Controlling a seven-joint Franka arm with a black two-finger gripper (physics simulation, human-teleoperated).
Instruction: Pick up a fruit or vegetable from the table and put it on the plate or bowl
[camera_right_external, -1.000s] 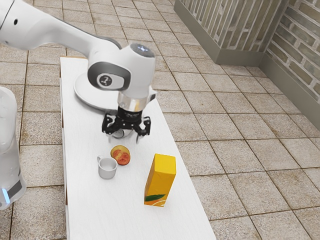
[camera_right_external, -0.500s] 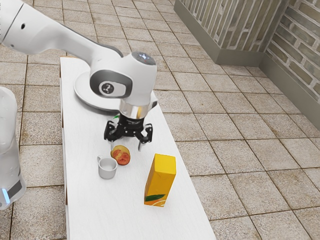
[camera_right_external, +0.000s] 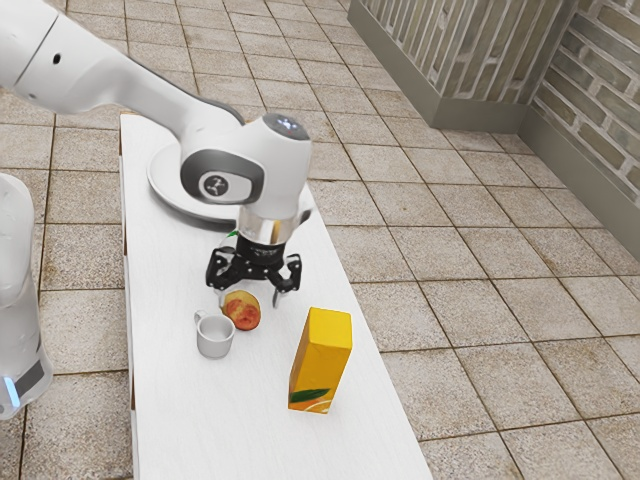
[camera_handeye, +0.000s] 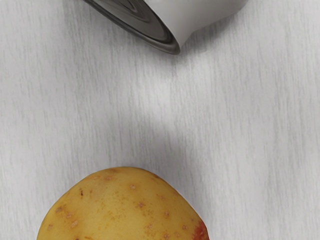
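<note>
Floor (camera_right_external: 480, 250): beige stone tiles, on every side of the table.

Table (camera_right_external: 170, 430): long, white, faintly grained; bears all items listed below.

Arm (camera_right_external: 100, 75): white, jointed; enters from the exterior view's upper left, bends down over the middle of the table, hides part of the plate.

Plate (camera_right_external: 162, 190): grey, round, shallow; lies at the table's far end, well apart from the fruit, with nothing seen on its visible part.

Carton (camera_right_external: 320, 360): orange-yellow, upright, green and white mark near its base; stands toward the exterior view's right of the fruit, near it but not touching.

Gripper (camera_right_external: 251, 292): black, pointed straight down, fingers spread; hangs directly over the fruit, one finger on each side of its top, no pinch visible on either side.

Mug (camera_right_external: 214, 335): small, white-grey, upright, handle toward the exterior view's left; sits just beside the fruit. In the wrist view, a can appears as a dark ringed end and pale wall beyond the fruit.

Fruit (camera_right_external: 241, 311): round, yellow with a red blush; rests on the table between mug and carton, closest to the mug. In the wrist view, fruit (camera_handeye: 122, 207) lies right under the hand, skin speckled, red patch at one edge.
</note>
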